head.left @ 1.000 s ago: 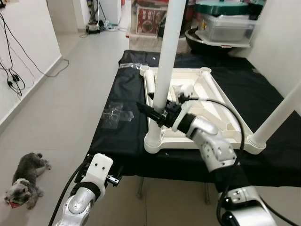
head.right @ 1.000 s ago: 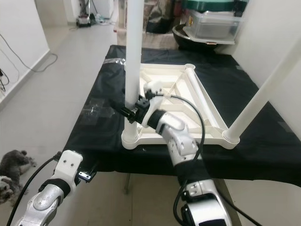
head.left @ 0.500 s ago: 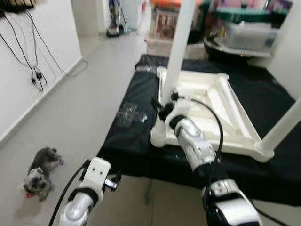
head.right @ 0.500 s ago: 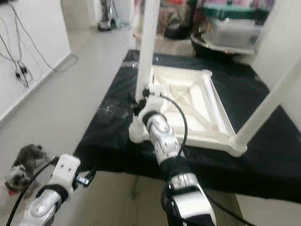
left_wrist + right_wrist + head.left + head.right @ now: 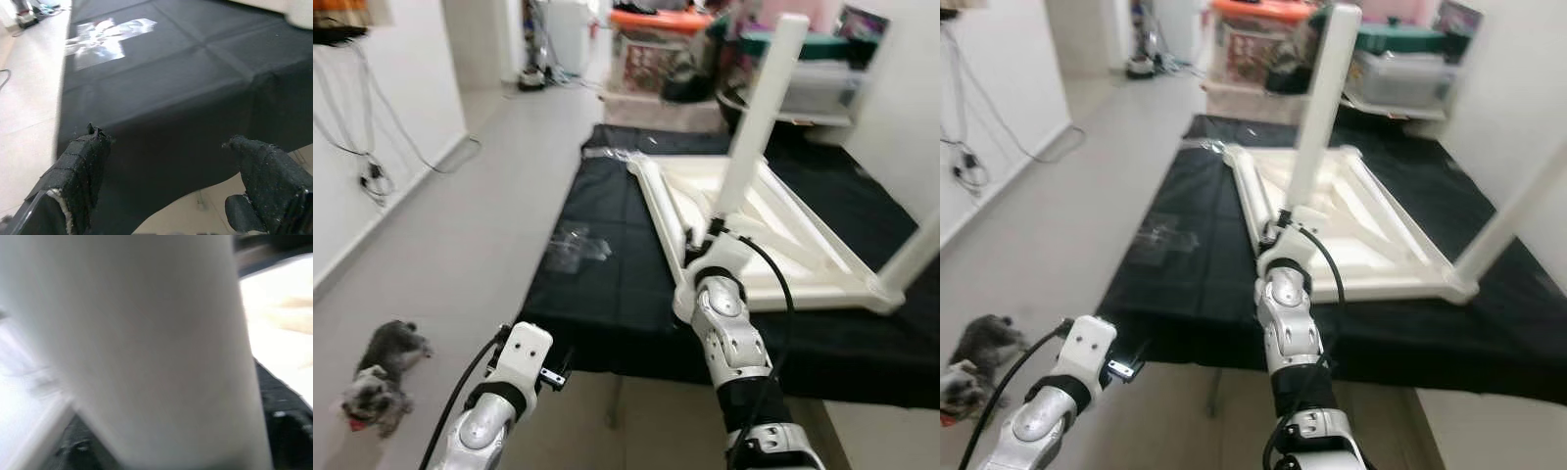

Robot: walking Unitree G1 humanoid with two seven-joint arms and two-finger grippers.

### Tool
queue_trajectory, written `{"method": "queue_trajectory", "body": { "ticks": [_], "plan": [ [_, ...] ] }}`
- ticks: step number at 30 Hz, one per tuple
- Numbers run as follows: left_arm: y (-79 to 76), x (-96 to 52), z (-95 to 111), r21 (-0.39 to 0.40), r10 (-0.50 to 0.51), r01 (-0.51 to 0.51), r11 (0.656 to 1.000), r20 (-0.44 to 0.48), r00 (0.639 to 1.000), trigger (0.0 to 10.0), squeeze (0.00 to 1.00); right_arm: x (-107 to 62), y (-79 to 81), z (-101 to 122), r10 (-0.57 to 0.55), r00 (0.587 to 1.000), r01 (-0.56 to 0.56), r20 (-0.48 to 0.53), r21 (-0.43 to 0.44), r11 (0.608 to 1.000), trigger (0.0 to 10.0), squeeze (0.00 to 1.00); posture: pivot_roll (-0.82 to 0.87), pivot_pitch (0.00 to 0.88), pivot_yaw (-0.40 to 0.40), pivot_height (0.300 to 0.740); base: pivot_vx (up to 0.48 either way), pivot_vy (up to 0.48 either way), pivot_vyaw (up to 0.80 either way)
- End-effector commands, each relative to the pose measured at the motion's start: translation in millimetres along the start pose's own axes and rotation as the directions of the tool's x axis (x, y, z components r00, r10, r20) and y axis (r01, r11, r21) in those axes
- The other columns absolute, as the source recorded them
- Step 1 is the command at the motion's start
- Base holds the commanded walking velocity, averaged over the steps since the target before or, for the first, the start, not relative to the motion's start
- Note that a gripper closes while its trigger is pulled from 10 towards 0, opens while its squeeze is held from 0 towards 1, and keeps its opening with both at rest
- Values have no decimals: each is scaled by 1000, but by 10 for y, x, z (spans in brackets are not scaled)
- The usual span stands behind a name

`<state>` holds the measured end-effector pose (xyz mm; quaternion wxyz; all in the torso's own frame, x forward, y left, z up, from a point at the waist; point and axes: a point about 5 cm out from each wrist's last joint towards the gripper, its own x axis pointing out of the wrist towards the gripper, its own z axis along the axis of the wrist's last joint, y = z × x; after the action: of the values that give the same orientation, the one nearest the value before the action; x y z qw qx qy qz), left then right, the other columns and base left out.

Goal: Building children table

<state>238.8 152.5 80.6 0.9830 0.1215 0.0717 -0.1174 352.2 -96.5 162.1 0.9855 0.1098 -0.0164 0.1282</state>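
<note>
The right gripper (image 5: 703, 238) meets the base of 1 upright white leg (image 5: 756, 117); its fingers seem clamped around it, though blur hides the grip. The upturned white children's table (image 5: 783, 235) lies on a black-covered table (image 5: 607, 284). Left gripper (image 5: 171, 181) hangs spread beside that cloth's edge.

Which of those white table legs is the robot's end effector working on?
The near-left leg of the upturned white table, rising right at the right end effector. The other leg, at the table's right corner, stands apart from both arms.
</note>
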Motion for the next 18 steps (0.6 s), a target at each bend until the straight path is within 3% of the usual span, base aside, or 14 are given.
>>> {"method": "queue_trajectory", "body": {
  "ticks": [1, 2, 3, 4, 5, 7, 8, 11, 12, 13, 14, 15, 17, 18],
  "plan": [
    [33, -20, -33, 0, 9, -9, 1000, -18, 1000, 10000, 0, 8, 431, 249, 401, 912, -405, 86, 39, 914, 10000, 0, 125, 0, -73, 740, 0, 0, 0],
    [36, -25, -51, 5, 8, -8, 1000, -22, 1000, 10000, 0, -68, 506, 365, 603, 793, -605, 89, -7, 796, 10000, 0, 125, 0, -77, 740, 0, 0, 0],
    [35, -29, -64, 9, 6, -6, 1000, -25, 1000, 10000, 0, -129, 536, 424, 707, 703, -706, 74, -39, 707, 10000, 0, 125, 0, -77, 740, 0, 0, 0],
    [35, -29, -64, 9, 6, -6, 1000, -25, 1000, 10000, 0, -129, 536, 424, 707, 703, -706, 74, -39, 707, 10000, 0, 125, 0, -77, 740, 0, 0, 0],
    [27, -25, -66, 11, 4, -4, 1000, -25, 1000, 10000, 0, -147, 547, 435, 774, 633, -770, 32, -82, 633, 10000, 0, 131, 0, -85, 740, 0, 0, 0],
    [15, -10, -52, 9, 5, -5, 1000, -20, 1000, 10000, 0, -128, 552, 377, 802, 597, -799, -34, -122, 589, 10000, 0, 140, 0, -93, 740, 0, 0, 0],
    [13, 3, -37, 6, 9, -8, 1000, -14, 1000, 10000, 0, -144, 578, 303, 829, 555, -830, -66, -106, 547, 10000, 0, 146, 0, -93, 740, 0, 0, 0],
    [13, 11, -28, 4, 11, -11, 1000, -11, 1000, 10000, 0, -162, 598, 254, 847, 525, -850, -82, -89, 519, 10000, 0, 146, 0, -93, 740, 0, 0, 0],
    [2, 9, -22, 3, 12, -12, 1000, -9, 1000, 10000, 0, -205, 682, 100, 858, 504, -864, -103, -31, 503, 8353, 0, 159, 0, -97, 740, 0, 0, 0],
    [-3, 1, -24, 4, 12, -12, 1000, -9, 1000, 10000, 0, -183, 718, 23, 830, 546, -837, -119, -23, 547, 4706, 0, 159, 0, -97, 740, 0, 0, 0],
    [-6, -4, -25, 5, 11, -11, 1000, -10, 1000, 10000, 0, -166, 738, -28, 812, 569, -820, -129, -21, 572, 4706, 0, 159, 0, -97, 740, 0, 0, 0],
    [-5, -17, -33, 4, 11, -11, 1000, -12, 1000, 10000, 0, -148, 750, -87, 781, 607, -792, -148, -37, 609, 9294, 0, 155, 0, -93, 740, 0, 0, 0],
    [-2, -31, -43, 3, 12, -12, 1000, -16, 1000, 10000, 0, -146, 744, -129, 768, 618, -783, -167, -48, 620, 9294, 0, 155, 0, -93, 740, 0, 0, 0],
    [1, -42, -50, 4, 10, -10, 1000, -20, 1000, 10000, 0, -149, 723, -140, 747, 644, -761, -168, -38, 647, 10000, 0, 148, 0, -84, 740, 0, 0, 0]
  ]
}}
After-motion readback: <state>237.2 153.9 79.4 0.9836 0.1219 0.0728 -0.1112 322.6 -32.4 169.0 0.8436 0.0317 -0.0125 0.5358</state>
